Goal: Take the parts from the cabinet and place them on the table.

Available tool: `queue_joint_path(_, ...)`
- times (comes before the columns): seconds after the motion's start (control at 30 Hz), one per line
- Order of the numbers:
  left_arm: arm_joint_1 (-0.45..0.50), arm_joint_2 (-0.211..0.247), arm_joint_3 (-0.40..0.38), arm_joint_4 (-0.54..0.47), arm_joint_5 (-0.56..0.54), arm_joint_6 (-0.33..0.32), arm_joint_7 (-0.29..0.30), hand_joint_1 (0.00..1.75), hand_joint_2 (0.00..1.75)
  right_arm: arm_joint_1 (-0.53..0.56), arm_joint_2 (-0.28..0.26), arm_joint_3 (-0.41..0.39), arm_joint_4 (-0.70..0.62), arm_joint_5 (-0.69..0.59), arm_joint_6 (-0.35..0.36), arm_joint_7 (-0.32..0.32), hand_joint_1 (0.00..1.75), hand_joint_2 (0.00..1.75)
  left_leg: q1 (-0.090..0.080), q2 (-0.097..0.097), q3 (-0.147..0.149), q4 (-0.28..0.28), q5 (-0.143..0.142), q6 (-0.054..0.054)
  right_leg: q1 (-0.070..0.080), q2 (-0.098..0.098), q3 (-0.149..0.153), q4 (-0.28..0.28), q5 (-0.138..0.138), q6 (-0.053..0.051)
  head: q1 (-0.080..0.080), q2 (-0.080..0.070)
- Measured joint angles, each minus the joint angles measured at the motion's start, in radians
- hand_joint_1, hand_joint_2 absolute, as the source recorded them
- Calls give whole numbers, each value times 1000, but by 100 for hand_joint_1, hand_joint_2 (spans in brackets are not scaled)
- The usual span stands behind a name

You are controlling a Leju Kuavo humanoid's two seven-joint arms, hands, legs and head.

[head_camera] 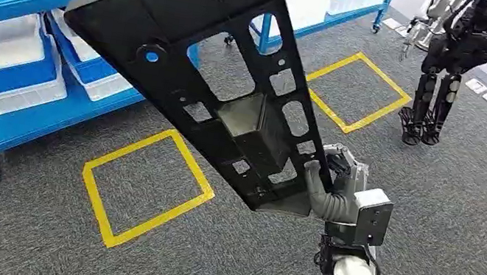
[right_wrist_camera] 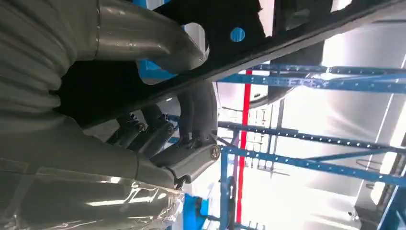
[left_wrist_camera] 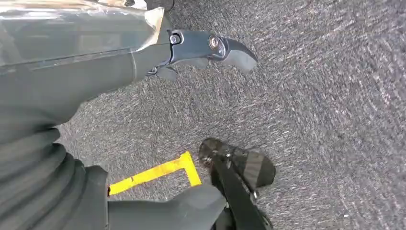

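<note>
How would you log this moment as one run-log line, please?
right hand: grips black part, raised above floor | left hand: holds nothing, hangs over carpet | placement: not yet done

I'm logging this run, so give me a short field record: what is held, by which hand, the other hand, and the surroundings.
held: black panel, long, full of cut-outs, tilted over the floor
holder: right hand grips its lower end
left hand: hangs over grey carpet, holds nothing
rack: blue shelves with white and blue bins, to the left
floor: yellow squares taped on the carpet
other: another robot stands far right
table: cannot tell
</note>
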Motion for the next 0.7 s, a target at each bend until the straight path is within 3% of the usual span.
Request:
queue_joint_path(0.03, 1, 0, 0, 0, 1, 0, -1, 0, 175, 0, 0, 0, 3, 0, 0, -1, 175, 175, 0, 0, 9, -21, 23, 5, 2, 12, 0, 0, 0, 0, -1, 0)
queue_joint_path(0.1, 1, 0, 1, 0, 1, 0, -3, 0, 175, -2, 0, 1, 8, -2, 0, -1, 175, 175, 0, -16, 81, -164, 109, 18, 5, 38, 2, 0, 3, -1, -1, 0)
queue_joint_path(0.13, 0, 0, 2, 0, 0, 0, -5, 0, 175, -4, 1, 2, 10, -4, -1, -2, 175, 175, -1, -56, 123, -248, 144, 28, 6, 50, 3, 0, 4, 1, -1, 0)
queue_joint_path(0.17, 1, 4, 3, 0, -2, 2, -5, 0, 175, -7, 2, 2, 11, -6, -6, -2, 175, 175, 1, -109, 134, -275, 129, 36, 7, 58, -2, 1, 8, 7, 2, 0)
queue_joint_path(0.2, 1, 2, 3, 0, -3, 3, -5, 0, 175, -13, 1, 2, 11, -6, -11, -2, 175, 175, -3, -99, 136, -285, 132, 33, 9, 71, -8, 3, 11, 11, 4, 0)
queue_joint_path(0.27, 1, 4, 3, 0, -13, 5, -3, 0, 175, -9, 2, 1, 11, -5, -26, -2, 175, 175, -14, -76, 138, -284, 134, 34, -5, 93, -15, -3, 21, 26, -1, 0)
queue_joint_path(0.3, 1, 4, 3, 0, -15, 5, -3, 0, 175, -3, 0, 1, 8, -3, -31, -2, 175, 175, -16, -63, 142, -295, 141, 39, 0, 105, -20, -9, 26, 35, -3, 0)
queue_joint_path(0.33, -1, 3, 3, 0, -18, 4, -3, 0, 175, 4, -2, 1, 4, -1, -36, -1, 175, 175, -4, -43, 147, -313, 155, 43, 5, 73, -28, 8, 21, 33, 2, 0)
queue_joint_path(0.37, -1, 3, 3, 0, -18, 3, -3, 0, 175, 5, -6, 1, 0, 0, -39, -1, 175, 175, -9, -32, 147, -319, 158, 47, 10, 15, -53, 46, -5, 28, 3, 0)
queue_joint_path(0.4, -1, 3, 3, 0, -18, 4, -3, 0, 175, 4, -6, 2, -1, 0, -39, -1, 175, 175, -10, -14, 145, -319, 160, 50, 9, -12, -85, 112, -39, 22, 10, 0)
queue_joint_path(0.47, 3, 5, 3, 0, -18, 3, -3, 0, 175, 10, -8, 1, -2, 0, -39, 0, 175, 175, -15, 19, 141, -318, 160, 50, 5, -28, -154, 261, -98, 20, 9, 0)
queue_joint_path(0.5, 3, 5, 3, 0, -18, 3, -3, 0, 175, 15, -9, 1, -2, 0, -39, 0, 175, 175, -15, 37, 139, -318, 161, 50, 3, -30, -169, 305, -106, 28, 12, 0)
queue_joint_path(0.53, 3, 5, 3, 0, -18, 3, -3, 0, 175, 20, -10, 1, -2, 0, -39, 0, 175, 175, -16, 51, 139, -317, 160, 50, 0, -33, -158, 291, -97, 36, 11, 0)
queue_joint_path(0.6, 2, 5, 3, 0, -14, 2, -7, 0, 175, 22, -12, 1, -2, 0, -40, 0, 175, 175, -15, 78, 141, -316, 159, 46, -7, -54, -63, 138, -43, 59, 11, 0)
queue_joint_path(0.63, 1, 4, 3, 0, -14, 1, -10, 0, 175, 21, -13, 1, -3, 0, -41, 0, 175, 175, -16, 88, 142, -312, 156, 41, -9, -89, -8, 47, -18, 66, 11, 0)
queue_joint_path(0.67, 0, 7, 4, -1, -14, 1, -13, 0, 175, 18, -14, 1, -5, 0, -42, 0, 175, 175, -22, 97, 140, -307, 150, 33, -3, -132, 11, 1, -29, 58, 15, 0)
queue_joint_path(0.7, -2, 7, 5, 0, -14, 1, -16, 0, 175, 21, -14, 2, -8, 4, -43, -1, 175, 175, -28, 106, 138, -301, 146, 24, 5, -115, 19, 0, -21, 45, 10, 0)
